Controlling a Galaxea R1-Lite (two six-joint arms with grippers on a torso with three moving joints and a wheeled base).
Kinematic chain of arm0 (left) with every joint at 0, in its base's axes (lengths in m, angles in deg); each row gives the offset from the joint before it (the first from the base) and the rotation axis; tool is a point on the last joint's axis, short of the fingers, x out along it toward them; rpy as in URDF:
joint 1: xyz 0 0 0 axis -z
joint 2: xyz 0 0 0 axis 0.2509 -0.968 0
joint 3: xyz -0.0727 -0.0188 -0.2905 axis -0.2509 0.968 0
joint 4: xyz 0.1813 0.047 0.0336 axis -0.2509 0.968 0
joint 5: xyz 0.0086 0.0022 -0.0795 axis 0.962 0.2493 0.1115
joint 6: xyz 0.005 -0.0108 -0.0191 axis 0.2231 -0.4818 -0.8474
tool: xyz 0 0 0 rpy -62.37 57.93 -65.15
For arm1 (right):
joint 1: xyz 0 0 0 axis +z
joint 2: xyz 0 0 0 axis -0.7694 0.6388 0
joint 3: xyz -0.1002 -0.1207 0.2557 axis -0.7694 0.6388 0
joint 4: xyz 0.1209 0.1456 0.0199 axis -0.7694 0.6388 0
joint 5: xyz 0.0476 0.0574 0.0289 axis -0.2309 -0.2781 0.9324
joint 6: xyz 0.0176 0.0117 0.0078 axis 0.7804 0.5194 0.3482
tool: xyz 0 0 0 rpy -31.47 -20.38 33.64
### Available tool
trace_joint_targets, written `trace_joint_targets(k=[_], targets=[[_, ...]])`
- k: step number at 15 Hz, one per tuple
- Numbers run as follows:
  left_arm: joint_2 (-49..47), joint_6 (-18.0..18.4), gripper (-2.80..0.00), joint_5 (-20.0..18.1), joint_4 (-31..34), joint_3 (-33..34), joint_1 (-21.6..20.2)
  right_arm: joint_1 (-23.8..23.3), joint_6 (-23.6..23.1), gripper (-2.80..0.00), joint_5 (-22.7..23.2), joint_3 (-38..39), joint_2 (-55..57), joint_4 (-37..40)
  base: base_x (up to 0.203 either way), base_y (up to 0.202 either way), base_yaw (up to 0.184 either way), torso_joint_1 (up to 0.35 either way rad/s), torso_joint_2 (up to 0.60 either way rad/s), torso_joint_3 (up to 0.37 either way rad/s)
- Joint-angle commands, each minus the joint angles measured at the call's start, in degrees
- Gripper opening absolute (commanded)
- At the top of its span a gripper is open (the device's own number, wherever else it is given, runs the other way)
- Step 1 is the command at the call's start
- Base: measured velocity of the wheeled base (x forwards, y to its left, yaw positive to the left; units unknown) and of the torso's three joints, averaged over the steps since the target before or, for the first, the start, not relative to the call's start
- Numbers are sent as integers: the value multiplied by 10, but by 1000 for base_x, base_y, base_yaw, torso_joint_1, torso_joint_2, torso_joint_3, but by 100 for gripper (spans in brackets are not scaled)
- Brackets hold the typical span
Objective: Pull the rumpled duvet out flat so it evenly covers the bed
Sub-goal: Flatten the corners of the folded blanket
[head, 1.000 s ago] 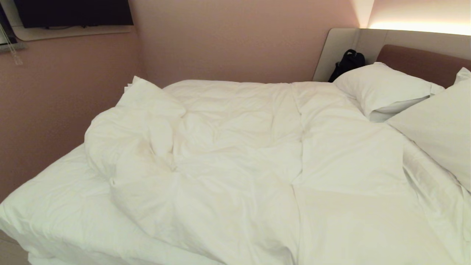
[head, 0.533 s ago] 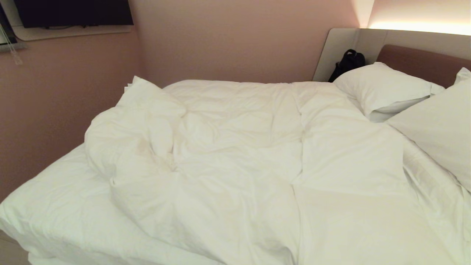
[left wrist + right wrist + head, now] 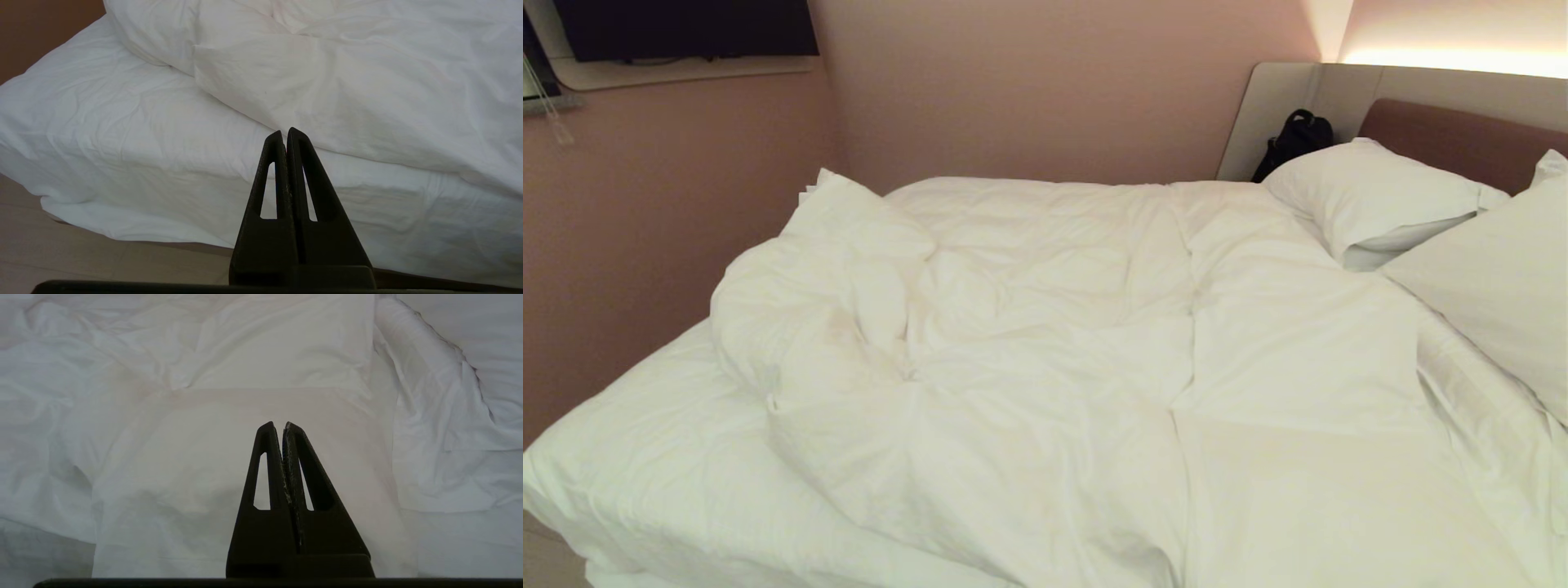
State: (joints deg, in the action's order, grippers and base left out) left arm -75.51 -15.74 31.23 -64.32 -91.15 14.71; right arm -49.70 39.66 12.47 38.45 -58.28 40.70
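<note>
The puffy white duvet [image 3: 1078, 359] lies over most of the bed [image 3: 645, 457], bunched into a thick fold at its left side [image 3: 800, 318], leaving a strip of bare sheet at the bed's left end. Neither arm shows in the head view. My left gripper [image 3: 284, 132] is shut and empty, held off the bed's near side, pointing at the duvet's near edge [image 3: 310, 102] above the sheeted mattress side [image 3: 163, 171]. My right gripper [image 3: 279, 425] is shut and empty too, hovering over the flatter part of the duvet [image 3: 245, 416].
Two white pillows [image 3: 1372, 196] [image 3: 1503, 278] lean at the brown headboard [image 3: 1462, 139] on the right. A black bag [image 3: 1294, 139] sits behind the far pillow. Pink walls [image 3: 645, 229] close in the bed's left and far sides. Beige floor [image 3: 81, 261] runs along the near side.
</note>
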Motion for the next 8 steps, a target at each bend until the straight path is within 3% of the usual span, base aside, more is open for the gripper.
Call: trace_joint_targets(k=[1, 8], targets=[[0, 0, -280, 0, 0, 0, 0, 0, -13, -280, 16, 4, 0, -3, 0, 0, 0, 0, 0, 0], [0, 0, -280, 0, 0, 0, 0, 0, -38, -280, 23, 26, -1, -22, 0, 0, 0, 0, 0, 0]])
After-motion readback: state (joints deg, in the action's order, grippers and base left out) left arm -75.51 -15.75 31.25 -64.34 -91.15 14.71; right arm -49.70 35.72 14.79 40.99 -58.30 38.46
